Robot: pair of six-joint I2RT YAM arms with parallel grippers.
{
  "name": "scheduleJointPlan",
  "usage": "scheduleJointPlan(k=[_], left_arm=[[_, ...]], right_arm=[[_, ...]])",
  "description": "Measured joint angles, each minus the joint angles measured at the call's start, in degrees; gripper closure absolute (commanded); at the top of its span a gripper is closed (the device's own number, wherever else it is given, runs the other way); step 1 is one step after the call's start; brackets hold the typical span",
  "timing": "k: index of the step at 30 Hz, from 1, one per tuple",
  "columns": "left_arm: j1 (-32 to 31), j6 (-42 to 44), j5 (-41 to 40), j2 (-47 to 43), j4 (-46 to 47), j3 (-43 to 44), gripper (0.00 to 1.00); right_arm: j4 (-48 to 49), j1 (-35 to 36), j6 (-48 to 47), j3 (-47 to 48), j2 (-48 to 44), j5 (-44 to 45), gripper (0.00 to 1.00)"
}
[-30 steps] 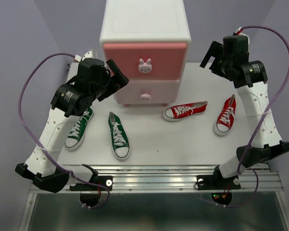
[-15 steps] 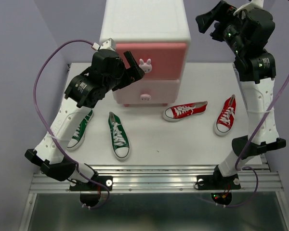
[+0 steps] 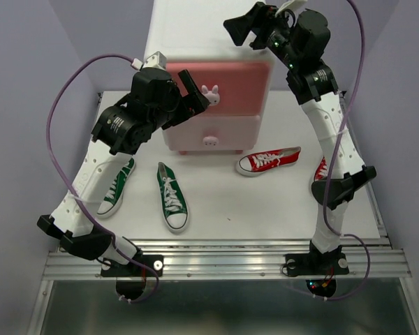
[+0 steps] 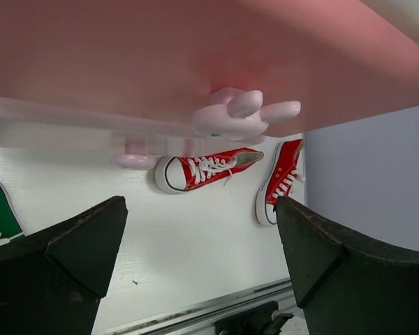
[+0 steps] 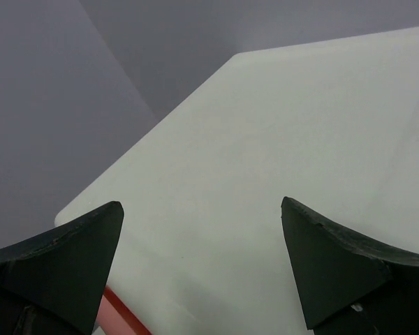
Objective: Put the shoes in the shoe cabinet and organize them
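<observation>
The white shoe cabinet point(image 3: 195, 35) stands at the back, with a darker pink upper drawer point(image 3: 241, 80) and a paler lower one. My left gripper point(image 3: 198, 92) is open, right at the upper bunny knob point(image 3: 210, 95). In the left wrist view the knob point(image 4: 241, 115) lies just beyond the open gripper point(image 4: 199, 209), untouched. My right gripper point(image 3: 241, 24) is open above the cabinet's top point(image 5: 265, 139), with nothing in the right gripper point(image 5: 202, 209). Two green shoes point(image 3: 172, 196) point(image 3: 116, 185) lie front left. One red shoe point(image 3: 268, 160) lies right of the cabinet. The other red shoe point(image 3: 321, 171) is half hidden by my right arm.
The lower bunny knob point(image 3: 210, 141) sits below the left gripper. Purple walls close in on both sides and behind. A metal rail point(image 3: 223, 255) runs along the near table edge. Both red shoes show in the left wrist view point(image 4: 206, 169) point(image 4: 283, 180).
My right arm has swung up and left, from beside the cabinet to over its top. My left gripper rose to the upper knob and has barely moved since. The shoes have not moved.
</observation>
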Motion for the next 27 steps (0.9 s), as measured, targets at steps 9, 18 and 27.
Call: scheduleJointPlan(k=[9,18,27], left_arm=[[-0.5,-2.0,-2.6,1.9,1.2,0.3,0.01],[-3.5,-0.8,-11.0,7.7,2.8,5.7,0.01],[-6.6,7.0,-13.4,9.8,4.3,8.2,0.01]], right_arm=[[-0.3,1.0,-2.4,-2.9,-1.7,0.9,0.0],[-3.4,0.4,-4.9,-6.5,-4.4,4.9,0.0],[-4.2,0.3,-5.6,-7.3,-5.0,7.0,0.0]])
